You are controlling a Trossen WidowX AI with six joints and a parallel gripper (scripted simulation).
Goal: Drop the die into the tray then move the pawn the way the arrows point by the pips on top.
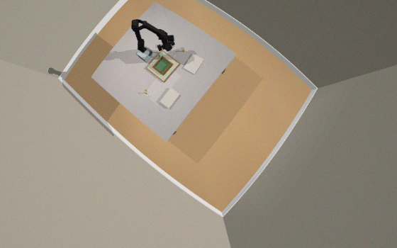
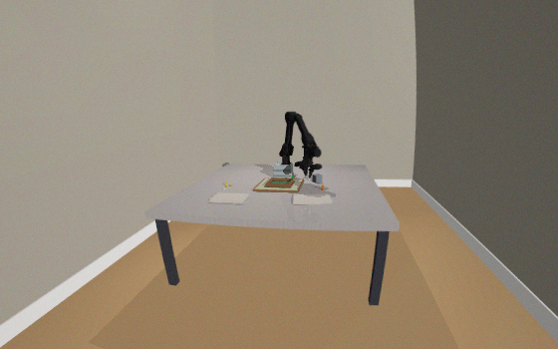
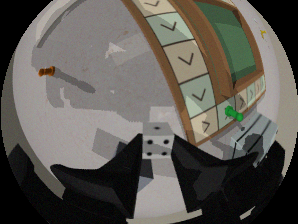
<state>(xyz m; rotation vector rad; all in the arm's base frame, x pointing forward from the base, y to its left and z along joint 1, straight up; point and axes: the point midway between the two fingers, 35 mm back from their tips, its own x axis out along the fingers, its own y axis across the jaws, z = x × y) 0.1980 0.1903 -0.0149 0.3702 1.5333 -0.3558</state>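
My gripper [image 3: 156, 137] is shut on the white die [image 3: 158, 144], which sits between its fingertips beside the board's corner. The die's near face shows four pips and its upper face one. Whether it touches the table is unclear. The board [image 1: 154, 74] [image 2: 278, 189] [image 3: 186, 60] has arrowed squares around the green dice tray [image 1: 162, 66] [image 2: 280, 182] [image 3: 234, 44]. The tray is empty where visible. A green pawn [image 3: 233, 113] [image 2: 292, 176] stands by the pale green square next to the corner square, to the right of the gripper in the wrist view.
A pale blue-grey box [image 1: 144, 54] [image 2: 283, 171] [image 3: 256, 136] is near the pawn. A grey block [image 2: 317, 178] is near the arm. An orange piece [image 2: 323, 187] [image 3: 47, 71] and yellow piece [image 1: 145, 92] [image 2: 226, 184] lie apart. Two white pads [image 1: 193, 64] [image 1: 169, 98] are beyond the board.
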